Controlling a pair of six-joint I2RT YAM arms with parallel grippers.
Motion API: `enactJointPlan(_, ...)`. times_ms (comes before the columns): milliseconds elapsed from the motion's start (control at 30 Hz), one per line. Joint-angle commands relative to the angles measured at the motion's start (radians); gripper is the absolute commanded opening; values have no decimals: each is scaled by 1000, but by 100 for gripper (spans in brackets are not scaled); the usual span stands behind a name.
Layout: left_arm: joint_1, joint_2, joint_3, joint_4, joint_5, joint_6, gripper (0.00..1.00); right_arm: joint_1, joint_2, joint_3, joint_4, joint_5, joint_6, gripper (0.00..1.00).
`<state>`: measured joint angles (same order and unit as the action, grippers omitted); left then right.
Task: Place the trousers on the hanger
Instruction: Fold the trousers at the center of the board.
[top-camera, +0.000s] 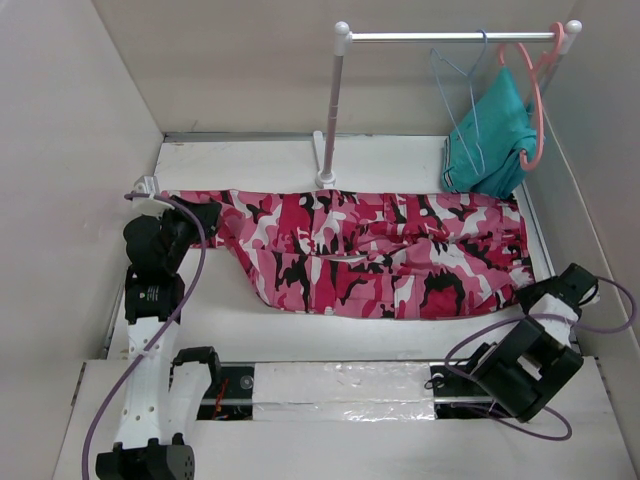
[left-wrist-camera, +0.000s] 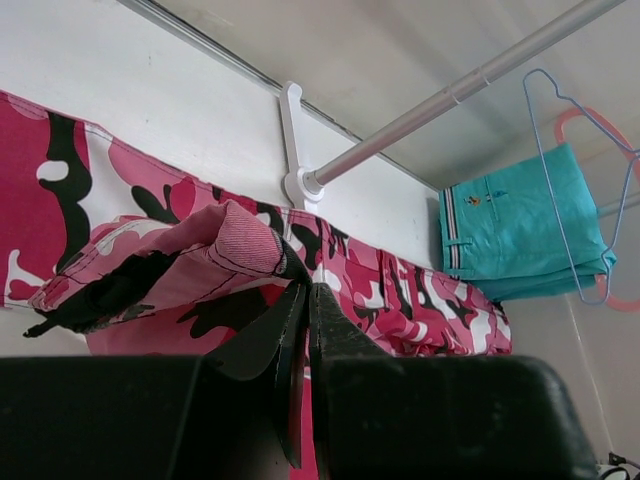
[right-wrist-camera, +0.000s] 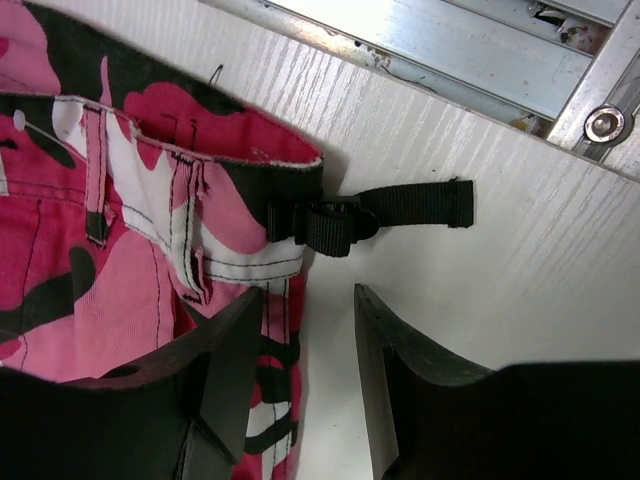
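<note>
Trousers (top-camera: 380, 250) are lying flat across the table, L to R. Overhead isn't showing the left claw (left-wrist-camera: 306, 292) jaws, but its wrist cam is: nipped tight on a raised trouser fold. Right claw (right-wrist-camera: 308, 300) is hovering part open at the waistband corner, by a black strap (right-wrist-camera: 400, 210). Hanger (left-wrist-camera: 555, 190) is hanging on the rail (left-wrist-camera: 450, 97), against the teal garment (left-wrist-camera: 520, 230).

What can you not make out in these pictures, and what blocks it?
1. Top view: the left arm covers the left jaws and the end of the trousers under them.
2. Top view: the teal garment hides much of the pink hanger; the blue hanger is too thin to trace.
3. Right wrist view: the open right jaws cover part of the waistband; picture edges cut off the legs.
</note>
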<state>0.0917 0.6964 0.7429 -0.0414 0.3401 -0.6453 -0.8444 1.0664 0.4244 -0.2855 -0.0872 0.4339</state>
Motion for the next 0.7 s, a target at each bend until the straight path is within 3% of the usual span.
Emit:
enactJointPlan(0,5,-17,0,60,-7,-1,0,-7,17,53,19,32,26,47)
enactJointPlan(100,5,-20,1,57,-10,3,0,-24,18,65,17,56,-6,37)
enactJointPlan(267,14,-15,-8,72,0,-4,0,-47,12,28,112,35,-67,46)
enactJointPlan(433,14,-15,-10,71,0,-2,0,-47,136,88,111,21,-98,49)
enactJointPlan(500,14,-15,-10,64,-3,3,0,-47,176,100,129,20,-112,40)
enactJointPlan(633,23,-14,-11,71,-3,1,0,-47,216,113,143,3,-112,35)
enactJointPlan(667,23,-14,-13,74,-1,-1,0,-47,222,113,147,3,-113,27)
